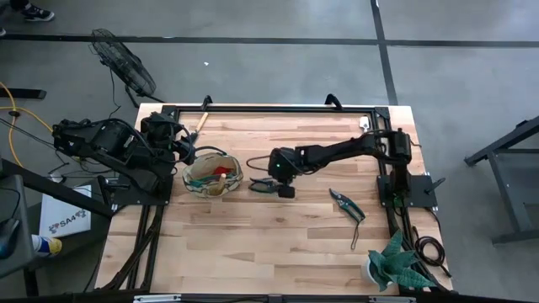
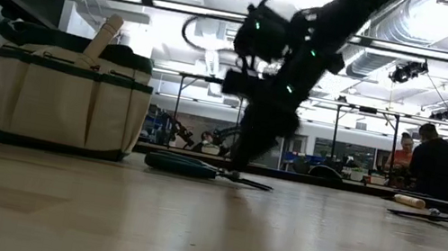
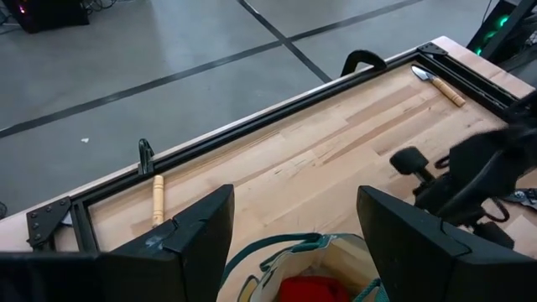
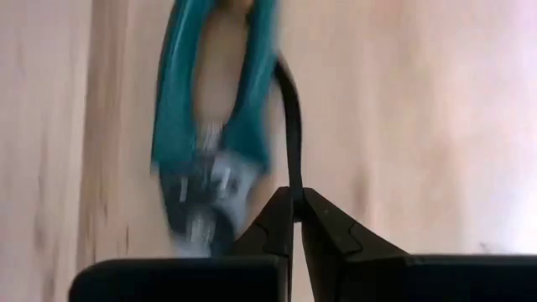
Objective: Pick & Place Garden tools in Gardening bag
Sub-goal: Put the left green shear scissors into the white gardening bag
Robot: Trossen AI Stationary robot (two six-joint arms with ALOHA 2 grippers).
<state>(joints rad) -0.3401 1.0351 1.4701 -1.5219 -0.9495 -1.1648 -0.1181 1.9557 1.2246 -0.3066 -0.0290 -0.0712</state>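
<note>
The beige gardening bag (image 1: 214,175) with green trim stands left of the table's middle. A red item (image 3: 310,289) lies inside it, and a wooden handle (image 2: 104,37) sticks up out of it. Green-handled pruning shears (image 1: 263,185) lie on the table just right of the bag. My right gripper (image 4: 295,195) is at their right end, shut on a thin dark strip. My left gripper (image 3: 294,243) hangs open above the bag's far-left rim and touches nothing. A second pair of pruners (image 1: 347,206) lies farther right. My right gripper pinches a thin dark strip (image 4: 290,168) between its two fingertips; the strip curves out from beside the shears' green handles (image 4: 210,109). The fingers slant down from the table's right side. The shears (image 2: 198,169) look low on the table; whether lifted, I cannot tell.
A wooden-handled tool (image 3: 158,197) lies by the far edge at the left, and a trowel (image 3: 440,84) by the far edge at the right. A white pot with a spiky green plant (image 1: 396,263) stands at the near right corner. People sit in the room beyond the table.
</note>
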